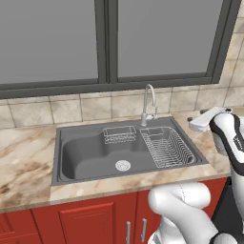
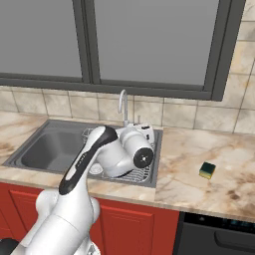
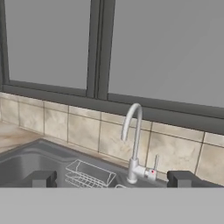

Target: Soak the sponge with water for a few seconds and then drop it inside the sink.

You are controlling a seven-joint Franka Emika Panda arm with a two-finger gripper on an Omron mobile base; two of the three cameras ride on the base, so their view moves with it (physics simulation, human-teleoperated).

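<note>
Dark fingertips of the end effector [image 3: 111, 179] sit wide apart, released, nothing between them, facing the chrome faucet [image 3: 133, 144] over the sink [image 1: 86, 155]. Sponge [image 2: 207, 170] is well off to the right of the basin, flat on the marble bench [image 2: 209, 187], green scrub layer up. Its long axis runs roughly front to back, slightly angled; hard to say more at this size.

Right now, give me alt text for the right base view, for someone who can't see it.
A white robot arm rises over a dark grey sink with a chrome faucet below a window. A yellow-and-green sponge lies on the marble counter to the sink's right, apart from the arm.
</note>
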